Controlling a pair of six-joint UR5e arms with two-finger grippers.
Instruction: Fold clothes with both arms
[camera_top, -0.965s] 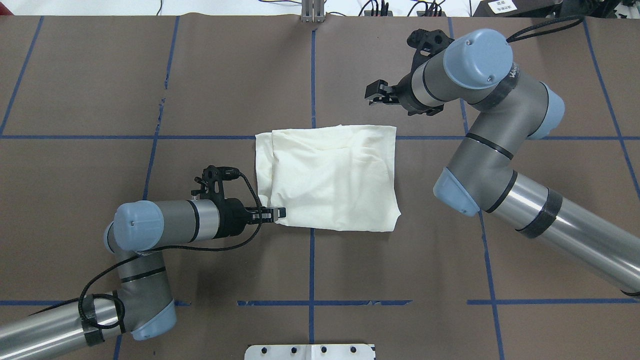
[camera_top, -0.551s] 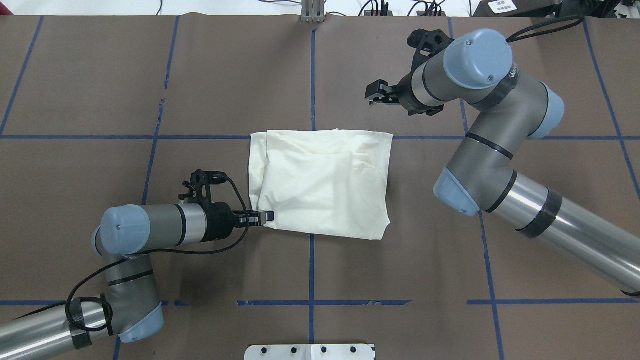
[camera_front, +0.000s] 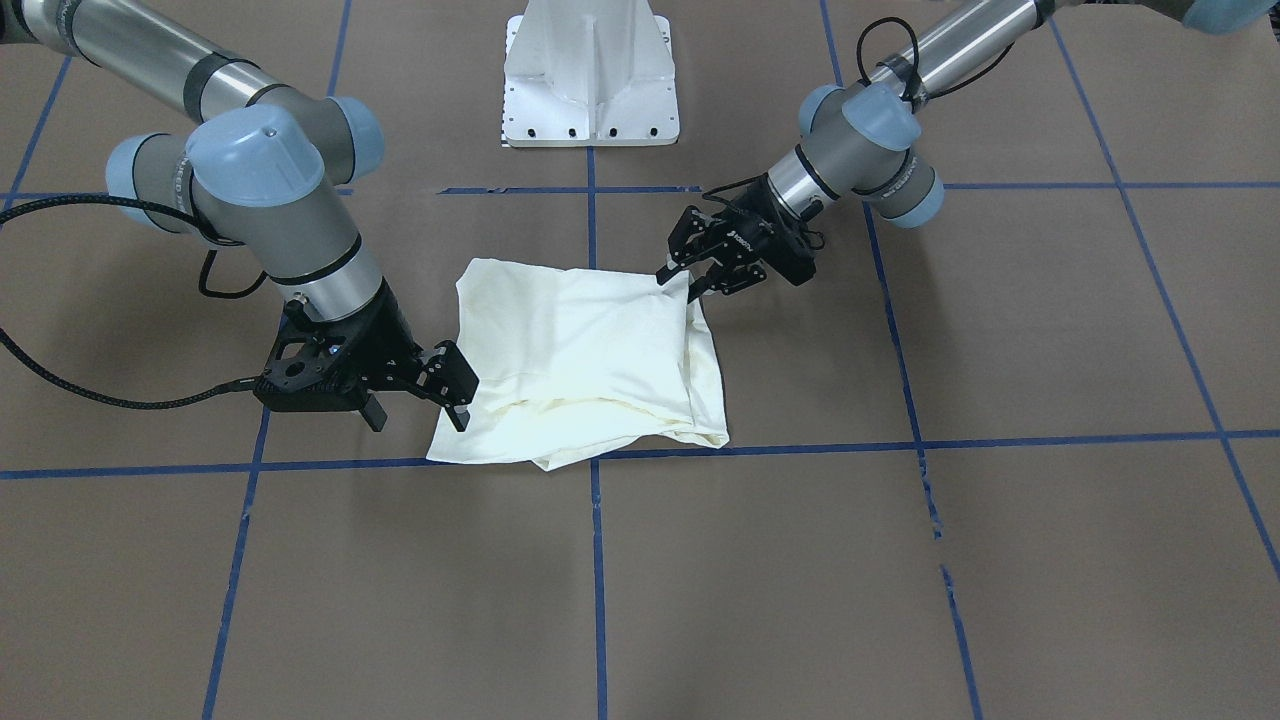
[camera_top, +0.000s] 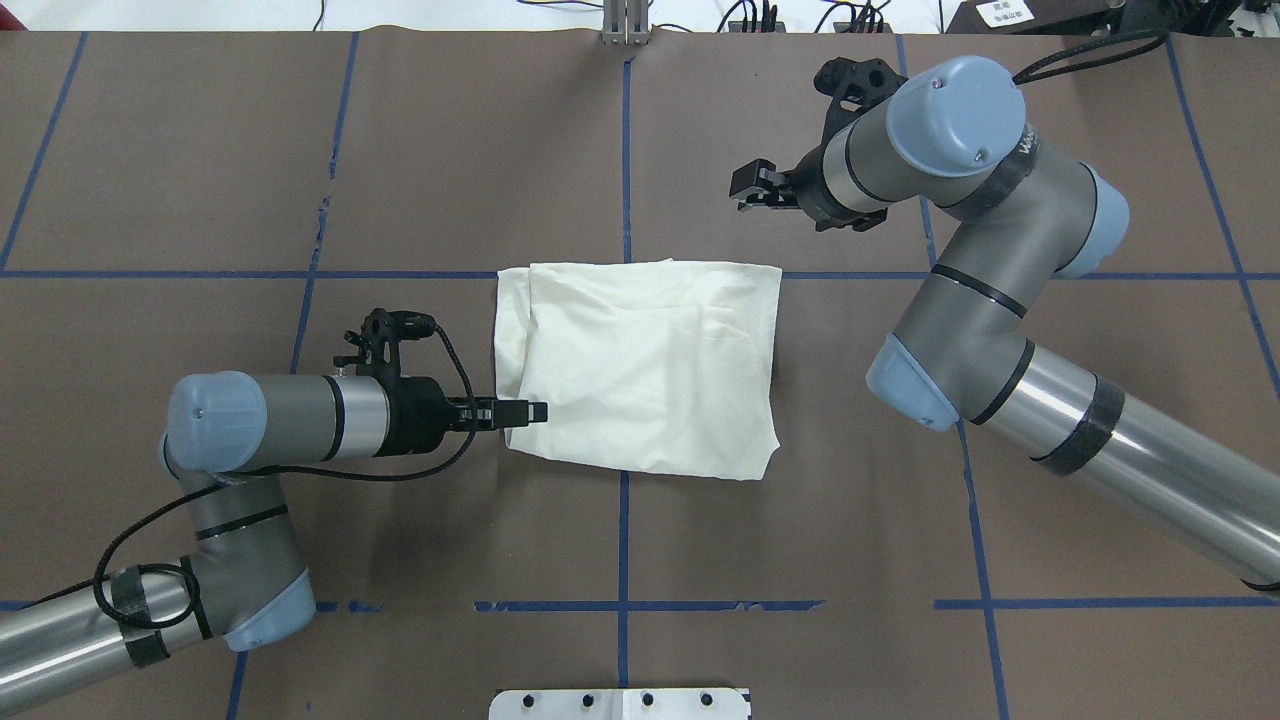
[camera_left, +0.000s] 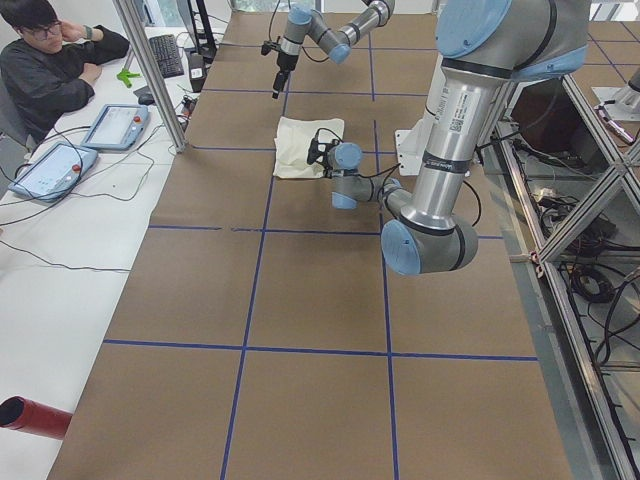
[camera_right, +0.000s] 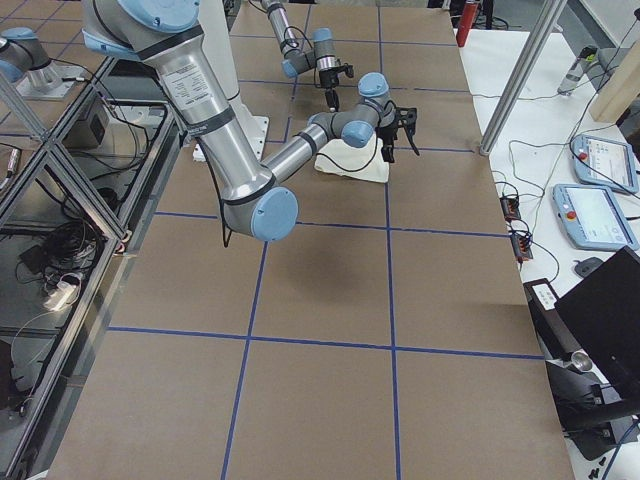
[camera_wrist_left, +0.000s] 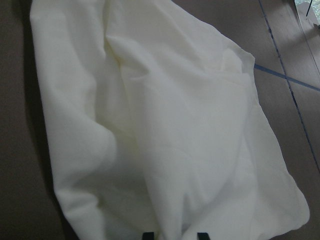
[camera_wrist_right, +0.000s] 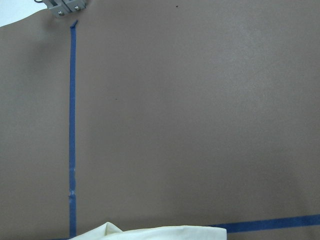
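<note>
The cream shirt (camera_top: 640, 370) lies folded into a rough rectangle at the table's middle, plain side up; its print is hidden. It also shows in the front view (camera_front: 580, 360) and fills the left wrist view (camera_wrist_left: 175, 125). My left gripper (camera_top: 532, 411) lies low at the shirt's near left corner, its fingers slightly apart over the cloth edge (camera_front: 683, 283). My right gripper (camera_top: 742, 190) is open and empty, raised just beyond the shirt's far right corner (camera_front: 462, 400). The right wrist view shows only the shirt's edge (camera_wrist_right: 150, 232).
Brown table cover with a blue tape grid (camera_top: 624, 520). The white pedestal base (camera_front: 590, 80) stands at the robot's side. An operator (camera_left: 50, 70) sits at a side desk with pendants (camera_left: 50, 165). A metal bracket (camera_top: 625, 25) stands at the far edge.
My left arm drew back to the left and the shirt slid left with it at first, then stayed still. The left gripper now sits further along the shirt's left edge. The right arm has not moved.
</note>
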